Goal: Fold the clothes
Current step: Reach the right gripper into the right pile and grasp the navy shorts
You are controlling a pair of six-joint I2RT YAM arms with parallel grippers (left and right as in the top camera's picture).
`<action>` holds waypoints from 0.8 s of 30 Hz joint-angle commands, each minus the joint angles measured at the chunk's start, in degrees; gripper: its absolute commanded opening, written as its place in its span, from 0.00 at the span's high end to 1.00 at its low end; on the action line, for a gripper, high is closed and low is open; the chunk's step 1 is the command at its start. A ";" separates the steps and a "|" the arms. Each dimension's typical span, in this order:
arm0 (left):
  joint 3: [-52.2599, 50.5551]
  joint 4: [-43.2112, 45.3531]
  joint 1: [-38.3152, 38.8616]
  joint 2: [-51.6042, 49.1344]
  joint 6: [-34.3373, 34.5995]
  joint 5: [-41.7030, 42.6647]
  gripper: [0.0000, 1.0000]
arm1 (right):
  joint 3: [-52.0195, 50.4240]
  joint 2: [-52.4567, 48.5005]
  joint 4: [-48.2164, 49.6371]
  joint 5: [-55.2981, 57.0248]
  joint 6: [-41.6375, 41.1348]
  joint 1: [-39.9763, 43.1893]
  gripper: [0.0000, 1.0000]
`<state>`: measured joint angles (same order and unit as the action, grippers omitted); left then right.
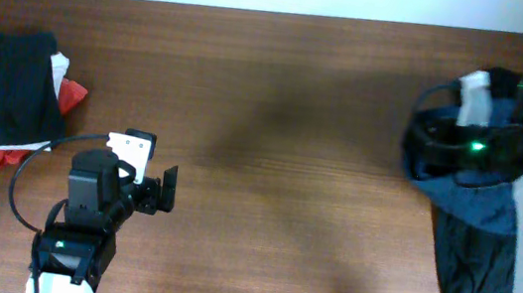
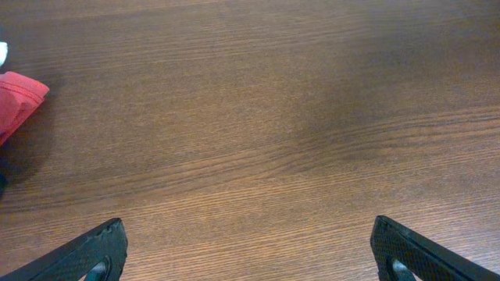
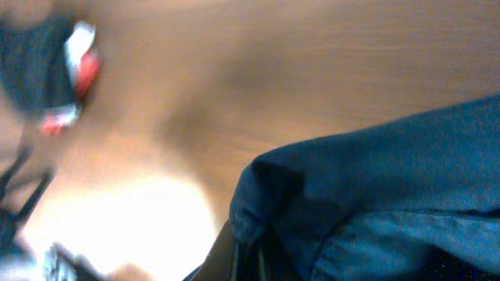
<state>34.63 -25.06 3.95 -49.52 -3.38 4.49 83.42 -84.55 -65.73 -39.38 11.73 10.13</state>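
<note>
- Dark blue garment fills the lower right of the right wrist view, bunched up close under the lens and reading sharper than the blurred wood behind it.
- Right gripper shows only as a dark shape at the bottom edge with cloth gathered around it. Since the fabric rises to meet it, I judge it clamped on the garment, though the 2 fingers are not clearly seen.
- From overhead, that garment lies at the table's right edge, part of it draped under the right arm and a separate black piece spread loose and unfolded toward the near edge.
- Left gripper has its fingers spread wide with nothing between them, hovering over bare wood in front of the left arm.
- At the far left sits a folded pile: a black piece on top, with white and red edges showing beneath, so at least 3 items look finished.
- By my reading, the task is well along: the pile is done, and the blue garment and the loose black piece are left to be laid flat at mid-table, folded and stacked.
</note>
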 commanded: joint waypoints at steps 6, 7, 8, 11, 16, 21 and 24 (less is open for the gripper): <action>1.31 0.13 -0.37 -0.02 0.37 0.68 0.01 | 0.37 -9.01 -1.70 7.23 10.78 -28.85 0.77; 1.31 0.13 -0.37 -0.02 0.37 0.68 0.01 | 0.37 -10.01 -1.33 10.54 8.00 -29.75 0.69; 1.31 0.17 -0.37 -0.02 0.37 0.68 0.01 | 0.37 -10.34 -0.59 13.25 4.48 -29.66 0.64; 1.31 0.37 -0.37 -0.02 0.39 0.68 0.01 | 1.07 -9.40 0.57 20.76 -4.00 -25.88 0.59; 1.31 5.88 -0.35 -0.39 1.53 12.20 0.01 | 2.54 -4.20 -0.04 22.10 -9.27 -13.14 0.57; 1.31 8.35 1.44 -11.67 13.77 26.58 0.01 | 2.51 -2.01 -4.79 22.08 -9.27 0.02 0.44; 1.31 8.55 5.40 -20.28 20.57 29.64 0.01 | 2.51 -2.01 -6.21 22.08 -9.25 3.96 0.37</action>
<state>35.42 -16.56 6.17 -63.33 8.64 27.42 85.08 -87.26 -71.44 -17.65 2.68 11.77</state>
